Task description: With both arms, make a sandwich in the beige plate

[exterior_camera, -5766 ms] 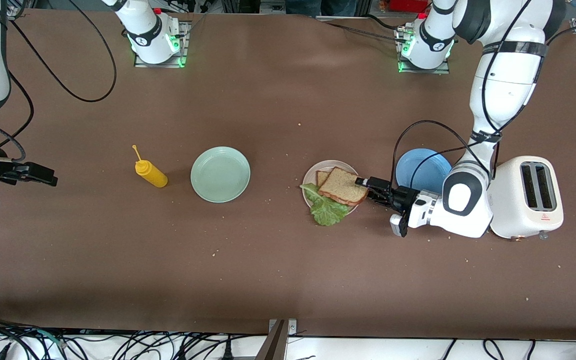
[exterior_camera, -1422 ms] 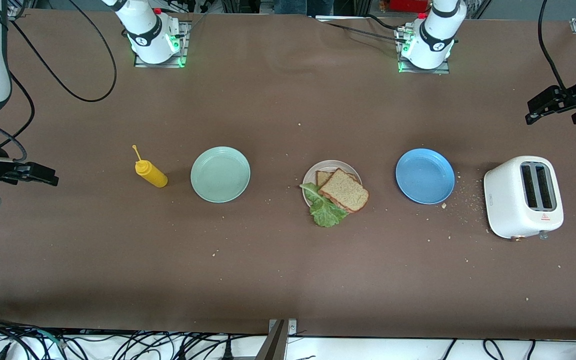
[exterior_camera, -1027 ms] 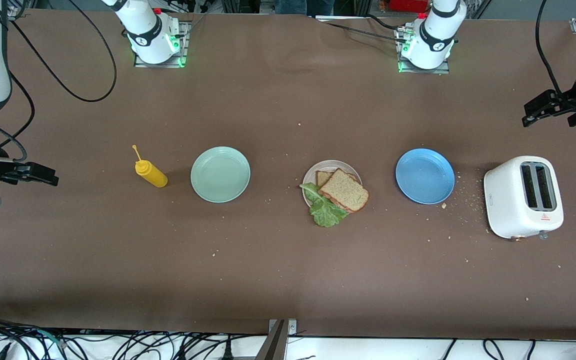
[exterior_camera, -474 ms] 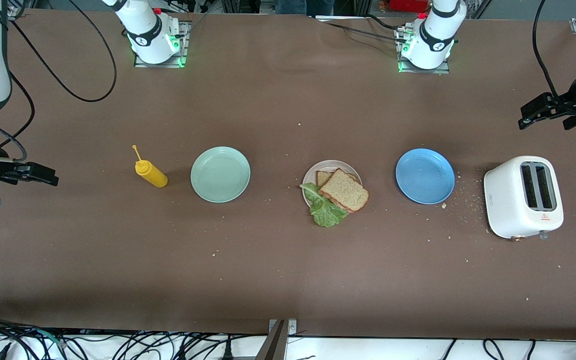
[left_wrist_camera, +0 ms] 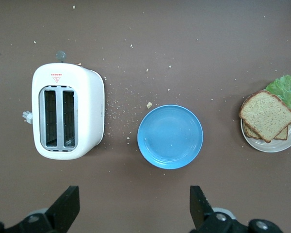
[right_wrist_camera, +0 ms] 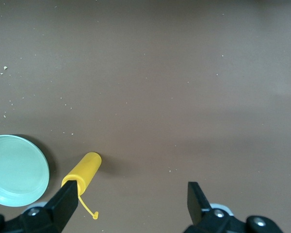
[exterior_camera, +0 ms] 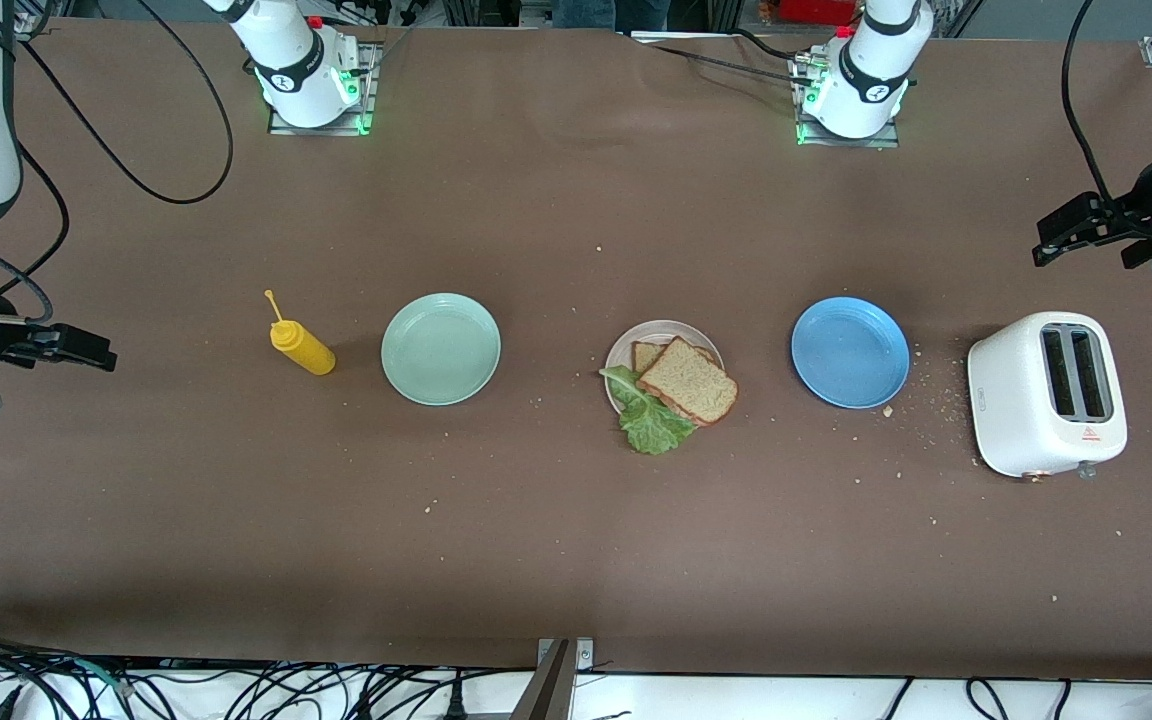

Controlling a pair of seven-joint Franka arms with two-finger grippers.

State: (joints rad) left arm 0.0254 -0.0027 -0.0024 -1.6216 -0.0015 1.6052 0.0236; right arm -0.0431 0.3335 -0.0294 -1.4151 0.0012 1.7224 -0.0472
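Note:
The beige plate (exterior_camera: 626, 347) sits mid-table and holds the sandwich: two brown toast slices (exterior_camera: 688, 381) stacked askew, with a green lettuce leaf (exterior_camera: 651, 420) sticking out from under them over the rim nearer the front camera. The top slice overhangs the rim toward the blue plate. The plate (left_wrist_camera: 264, 144), toast (left_wrist_camera: 268, 116) and lettuce (left_wrist_camera: 287, 87) also show in the left wrist view. My left gripper (exterior_camera: 1046, 245) is open and empty, up in the air over the table's left-arm end, above the toaster. My right gripper (exterior_camera: 101, 355) is open and empty over the right-arm end, waiting.
A blue plate (exterior_camera: 849, 351) lies between the beige plate and a white toaster (exterior_camera: 1048, 394). A mint-green plate (exterior_camera: 441, 348) and a yellow squeeze bottle (exterior_camera: 301, 345) lie toward the right arm's end. Crumbs are scattered round the toaster.
The left arm has let go of the top toast slice, pulled away from the beige plate and risen over the toaster end. In the last second it drifts slightly. The right arm has not moved.

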